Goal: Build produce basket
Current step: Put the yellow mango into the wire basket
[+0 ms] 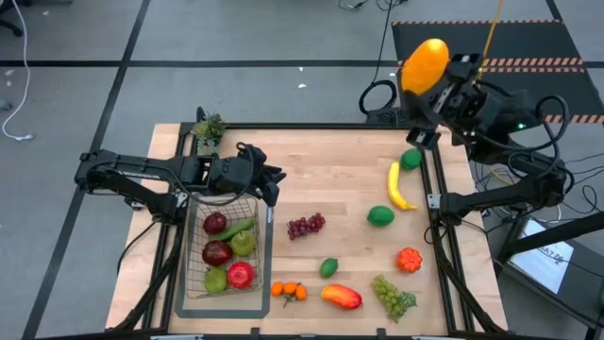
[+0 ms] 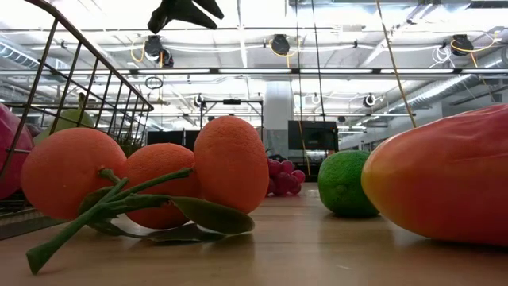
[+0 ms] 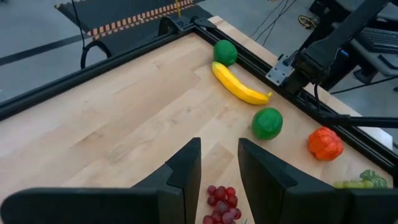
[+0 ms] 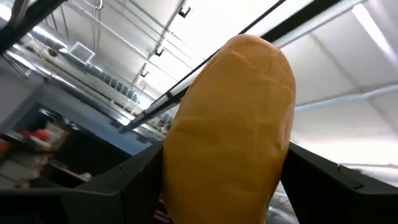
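Orange-yellow mango [image 1: 424, 64] is sitting clamped in the right end effector [image 1: 436, 77], raised off the bench's [image 1: 340, 179] far right corner, tipped up toward the ceiling. Left end effector [image 1: 271, 183] is hovering w/ fingers [image 3: 186, 171] slightly parted, gripping nothing, just beside the wire basket's [image 1: 257, 247] far edge & above the purple grapes [image 1: 305, 226]. Basket is holding apples and pears. Banana [image 1: 397, 186], limes, oranges [image 1: 289, 291], green grapes [image 1: 393, 297] are lying loose on the bench.
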